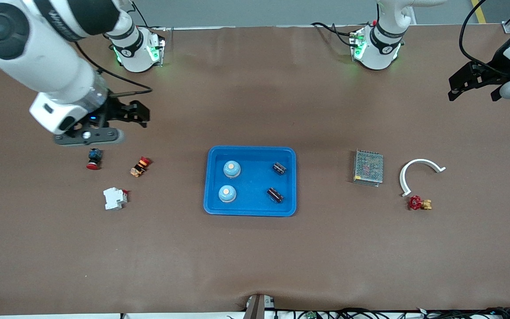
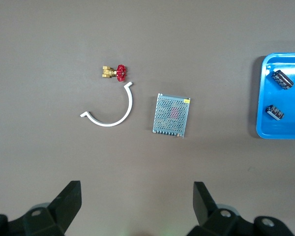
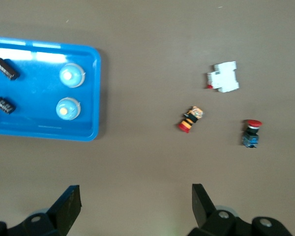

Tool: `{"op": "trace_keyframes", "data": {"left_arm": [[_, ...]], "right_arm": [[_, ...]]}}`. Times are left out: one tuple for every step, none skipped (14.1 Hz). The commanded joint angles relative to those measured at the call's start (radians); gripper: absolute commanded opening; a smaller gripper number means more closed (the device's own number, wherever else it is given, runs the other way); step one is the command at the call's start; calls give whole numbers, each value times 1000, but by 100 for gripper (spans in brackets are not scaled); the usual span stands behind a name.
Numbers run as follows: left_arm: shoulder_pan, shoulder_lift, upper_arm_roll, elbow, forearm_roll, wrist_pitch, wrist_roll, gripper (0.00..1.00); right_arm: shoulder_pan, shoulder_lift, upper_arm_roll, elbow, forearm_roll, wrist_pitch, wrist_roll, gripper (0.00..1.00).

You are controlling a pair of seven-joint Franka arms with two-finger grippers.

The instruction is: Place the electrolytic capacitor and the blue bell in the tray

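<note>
Brown matte table (image 1: 255, 257) is carrying: shallow bright-blue plastic tray (image 1: 250, 212) at centre; toward right arm's end, blue-bodied red pushbutton (image 1: 94, 158), orange-black red-capped switch (image 1: 140, 166), white breaker block (image 1: 114, 198); toward left arm's end, perforated metal box (image 1: 368, 167), white curved plastic clip (image 1: 419, 173), red-handled brass valve (image 1: 419, 203).

White Franka arms, black fittings

Both arms have glossy white shells with black joint bands; their round bases glow green and trail black cables. The right gripper (image 1: 133, 114) and left gripper (image 1: 469, 84) are matte black, angular, with wedge-shaped fingers (image 2: 69, 201).
</note>
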Motion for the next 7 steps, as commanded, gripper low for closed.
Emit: {"op": "trace_keyframes", "data": {"left_arm": [[5, -27, -2, -15, -8, -5, 5, 100], [5, -27, -2, -15, -8, -5, 5, 100], [5, -27, -2, -15, -8, -5, 5, 100], [5, -27, -2, -15, -8, -5, 5, 100], [3, -27, -2, -15, -8, -5, 5, 100], [3, -25, -2, -15, -8, -5, 5, 100], [2, -25, -2, -15, -8, -5, 5, 100]], "right_arm": [[-74, -32, 17, -22, 29, 6, -11, 100], [-111, -33, 30, -22, 33, 4, -11, 100], [-163, -46, 53, -24, 35, 4, -11, 100], [-208, -52, 65, -25, 36, 7, -11, 100], [-234, -59, 64, -25, 35, 9, -13, 100], [-260, -70, 64, -25, 27, 15, -13, 100], [-286, -81, 64, -25, 33, 13, -13, 100]]}}
